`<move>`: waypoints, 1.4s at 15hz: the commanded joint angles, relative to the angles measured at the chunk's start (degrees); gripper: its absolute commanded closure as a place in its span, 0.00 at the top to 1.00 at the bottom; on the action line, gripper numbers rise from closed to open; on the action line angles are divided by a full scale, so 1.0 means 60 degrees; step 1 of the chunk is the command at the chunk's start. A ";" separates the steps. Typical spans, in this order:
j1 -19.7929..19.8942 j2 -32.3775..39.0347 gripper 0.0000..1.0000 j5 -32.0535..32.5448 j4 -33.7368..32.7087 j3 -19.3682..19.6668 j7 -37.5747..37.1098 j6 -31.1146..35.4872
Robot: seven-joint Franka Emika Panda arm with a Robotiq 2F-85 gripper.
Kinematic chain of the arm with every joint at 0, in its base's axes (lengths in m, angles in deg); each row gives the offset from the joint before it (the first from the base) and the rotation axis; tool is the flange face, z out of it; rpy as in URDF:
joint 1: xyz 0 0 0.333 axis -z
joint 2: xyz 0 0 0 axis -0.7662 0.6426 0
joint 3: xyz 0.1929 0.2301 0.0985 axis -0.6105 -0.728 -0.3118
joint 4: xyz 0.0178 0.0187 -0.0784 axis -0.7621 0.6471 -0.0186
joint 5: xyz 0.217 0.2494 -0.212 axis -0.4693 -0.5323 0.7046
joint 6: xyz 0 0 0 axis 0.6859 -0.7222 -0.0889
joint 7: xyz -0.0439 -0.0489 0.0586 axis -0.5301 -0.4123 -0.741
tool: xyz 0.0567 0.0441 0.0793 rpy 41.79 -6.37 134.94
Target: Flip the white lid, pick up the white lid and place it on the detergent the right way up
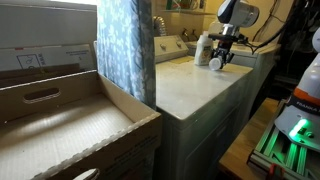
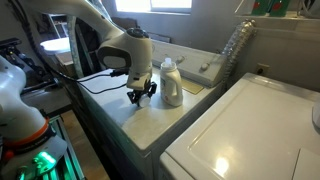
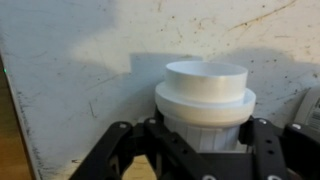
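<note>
The white lid [image 3: 205, 95] fills the middle of the wrist view, a ribbed round cap with a wider flange, over the white washer top. My gripper [image 3: 203, 135] has a finger on each side of the lid's ribbed part and is shut on it. In both exterior views the gripper [image 2: 140, 95] [image 1: 218, 62] is low over the washer top, right beside the detergent [image 2: 172, 82] [image 1: 203, 48]. The detergent is a small white bottle with a yellow label and stands upright. The lid is small but can be made out in the exterior views.
The white washer top [image 2: 125, 115] [image 1: 190, 85] has a front edge close to the gripper. A second white machine lid [image 2: 250, 130] lies beside it. A curtain [image 1: 125, 50] and a cardboard box [image 1: 70, 120] stand nearby. Cables [image 2: 90, 75] trail from the arm.
</note>
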 commanded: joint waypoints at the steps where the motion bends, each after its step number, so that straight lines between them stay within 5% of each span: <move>1: 0.0069 -0.0503 0.38 0.1420 0.0048 0.0004 -0.0745 -0.0169; 4: 0.0204 -0.0929 0.38 0.3766 0.0008 -0.0261 -0.1958 -0.0166; 6: 0.0783 -0.1193 0.38 0.5334 -0.0112 -0.1008 -0.2742 -0.0365; 10: 0.0678 -0.1874 0.38 0.8246 -0.0204 -0.1355 -0.4043 -0.0903; 12: 0.0452 -0.1597 0.38 0.7820 -0.0316 -0.1142 -0.3781 -0.0659; 13: 0.0446 -0.1690 0.63 0.7915 -0.0315 -0.1189 -0.3831 -0.0664; 17: 0.0423 -0.1618 0.63 0.7904 -0.0329 -0.1171 -0.3828 -0.0664; 18: 0.0421 -0.1609 0.38 0.7905 -0.0330 -0.1170 -0.3829 -0.0665; 21: 0.0557 -0.1865 0.38 0.9095 -0.0516 -0.1541 -0.4393 -0.1104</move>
